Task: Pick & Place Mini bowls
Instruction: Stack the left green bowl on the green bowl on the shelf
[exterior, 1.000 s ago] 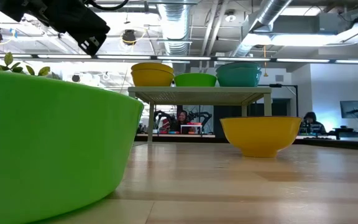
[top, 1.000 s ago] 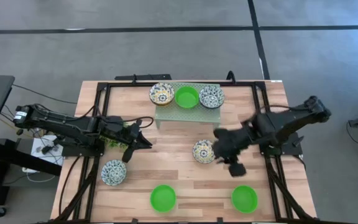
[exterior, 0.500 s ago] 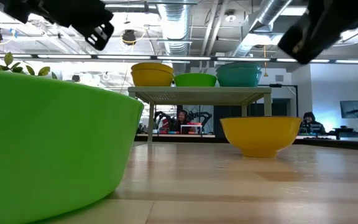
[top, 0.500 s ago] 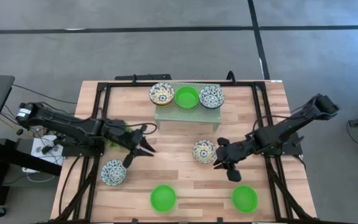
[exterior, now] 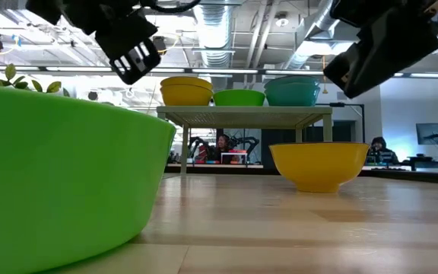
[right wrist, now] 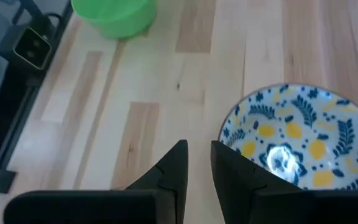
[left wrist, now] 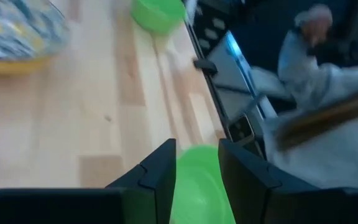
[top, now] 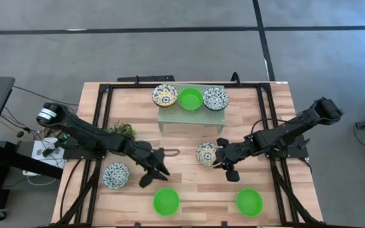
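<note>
1. High view showed the left hand (top: 152, 172) above the surface (top: 182, 136), fingers parted and empty, near the front-left green bowl (top: 166, 201).
2. A blue floral bowl (top: 116, 175) sat beside it, not yet moved.
3. On the pale green rack (top: 170, 114) stood five bowls already: two stacked yellow floral (top: 165, 95), one green (top: 191, 99), two stacked blue floral (top: 215, 98).
4. Right hand (top: 224, 164) hovered just beside a yellow-patterned bowl (top: 207, 154), fingers slightly apart, grasping nothing.
5. Another green bowl (top: 249, 202) waited; roughly half seemed left.
</note>
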You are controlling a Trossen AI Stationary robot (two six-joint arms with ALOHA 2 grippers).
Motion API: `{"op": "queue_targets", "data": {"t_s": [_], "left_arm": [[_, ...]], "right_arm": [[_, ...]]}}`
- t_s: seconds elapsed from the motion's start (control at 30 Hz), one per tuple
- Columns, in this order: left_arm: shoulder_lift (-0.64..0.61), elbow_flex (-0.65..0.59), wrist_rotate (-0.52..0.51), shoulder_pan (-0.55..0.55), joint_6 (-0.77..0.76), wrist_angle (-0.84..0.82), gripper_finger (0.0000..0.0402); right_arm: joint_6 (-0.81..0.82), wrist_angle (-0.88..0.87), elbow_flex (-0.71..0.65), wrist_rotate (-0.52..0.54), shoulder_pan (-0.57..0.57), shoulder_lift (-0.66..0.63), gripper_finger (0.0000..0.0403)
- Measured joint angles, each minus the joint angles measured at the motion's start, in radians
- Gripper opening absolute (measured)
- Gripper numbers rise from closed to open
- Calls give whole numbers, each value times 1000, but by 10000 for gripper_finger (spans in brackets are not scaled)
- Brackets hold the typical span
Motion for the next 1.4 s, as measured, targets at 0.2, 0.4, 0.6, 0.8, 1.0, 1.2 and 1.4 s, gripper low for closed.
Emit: {"op": "queue_targets", "data": {"t_s": [0.2,0.4,0.6,0.8,1.0,1.2,1.4], "left_arm": [[115,65,11,-44,0,-28,121],[184,73,2,-89,-48,-55,121],[218,73,-75,-141,-60,-71,117],[252,73,-147,-176,-135,-82,110],[205,73,-256,-176,-131,-86,112],[174,70,-311,-184,-128,-88,118],[234,56,-312,-202,-182,-94,118]], "right_arm": [[-1,-19,0,-3,1,0,65],[-4,-51,19,-34,-1,-2,65],[-168,-64,72,-75,-8,-2,65],[-307,-61,118,-82,-9,-2,65],[-422,-61,134,-82,-20,-2,65],[-474,-74,134,-82,-41,-2,65],[-474,-106,134,-81,-71,-2,65]]}}
